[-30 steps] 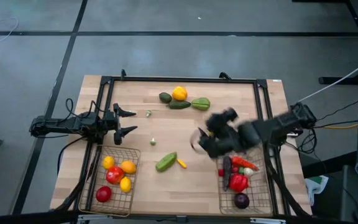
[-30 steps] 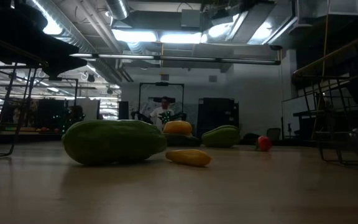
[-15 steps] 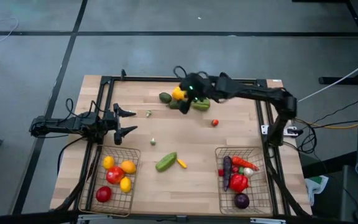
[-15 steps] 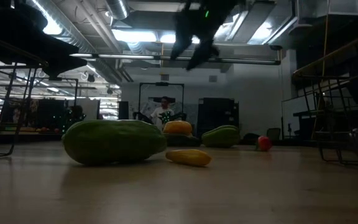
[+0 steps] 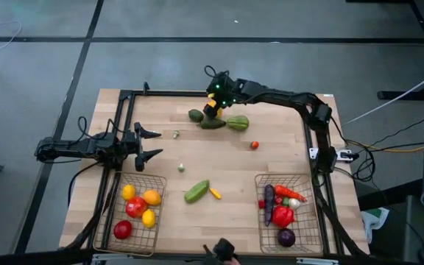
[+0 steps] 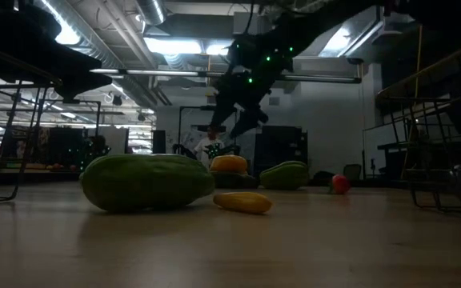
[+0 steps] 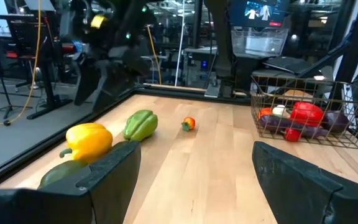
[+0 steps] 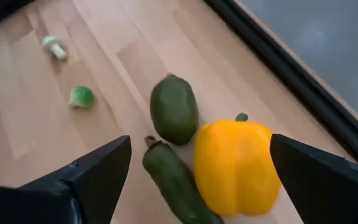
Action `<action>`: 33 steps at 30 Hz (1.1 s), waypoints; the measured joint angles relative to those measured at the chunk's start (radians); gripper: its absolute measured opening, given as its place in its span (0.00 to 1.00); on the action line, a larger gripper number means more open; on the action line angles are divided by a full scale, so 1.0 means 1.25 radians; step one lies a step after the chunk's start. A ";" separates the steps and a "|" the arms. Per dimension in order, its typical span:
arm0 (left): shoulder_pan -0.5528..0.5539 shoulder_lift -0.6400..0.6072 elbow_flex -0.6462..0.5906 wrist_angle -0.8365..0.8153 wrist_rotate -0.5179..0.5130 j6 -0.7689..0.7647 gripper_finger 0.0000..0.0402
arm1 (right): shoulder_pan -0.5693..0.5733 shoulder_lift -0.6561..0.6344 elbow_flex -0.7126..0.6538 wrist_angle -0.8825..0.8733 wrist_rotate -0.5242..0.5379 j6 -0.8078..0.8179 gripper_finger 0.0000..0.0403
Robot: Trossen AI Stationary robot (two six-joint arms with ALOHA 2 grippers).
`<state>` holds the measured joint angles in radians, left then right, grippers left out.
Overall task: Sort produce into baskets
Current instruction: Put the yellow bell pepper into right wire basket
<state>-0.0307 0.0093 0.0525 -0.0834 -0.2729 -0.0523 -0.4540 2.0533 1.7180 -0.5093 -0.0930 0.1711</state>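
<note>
My right gripper point(image 5: 213, 98) hangs open over the far middle of the table, just above a yellow pepper point(image 5: 212, 111). In the right wrist view its fingers stand wide on either side of the yellow pepper point(image 8: 235, 165) without touching it. A green avocado point(image 8: 174, 109), a dark green long piece point(image 8: 178, 183) and a light green pepper point(image 5: 237, 122) lie around it. My left gripper point(image 5: 153, 144) waits open at the table's left side. The left basket point(image 5: 107, 221) holds red, orange and yellow pieces. The right basket point(image 5: 259, 221) holds red and purple pieces.
A small red tomato point(image 5: 255, 145) lies right of centre. A green cucumber point(image 5: 196, 191) and a small yellow piece point(image 5: 215, 193) lie at the near middle. A mushroom point(image 5: 176, 134) and a small green piece point(image 5: 181, 168) lie near my left gripper. A dark frame point(image 5: 219, 93) borders the table.
My right gripper has swung from beside the right basket toward the table's far edge and a little left, and now hangs lower, just over the yellow pepper. No piece of produce has moved.
</note>
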 joint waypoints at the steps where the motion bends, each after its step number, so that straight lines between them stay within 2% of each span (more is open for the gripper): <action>1: 0.000 0.000 0.000 0.000 0.000 0.000 0.76 | -0.004 0.006 0.000 0.001 -0.007 -0.010 0.94; 5: 0.000 0.000 0.000 0.000 0.000 0.000 0.76 | -0.009 0.010 0.000 0.029 -0.025 -0.069 0.94; 8: 0.000 0.000 0.000 0.000 0.000 0.000 0.76 | -0.009 0.010 0.000 0.038 -0.005 -0.107 0.94; 33: 0.000 0.000 0.000 0.000 0.000 0.000 0.76 | -0.014 0.097 0.001 -0.009 0.059 -0.099 0.94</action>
<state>-0.0307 0.0093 0.0525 -0.0834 -0.2729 -0.0521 -0.4721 2.1742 1.7187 -0.5205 -0.0189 0.0471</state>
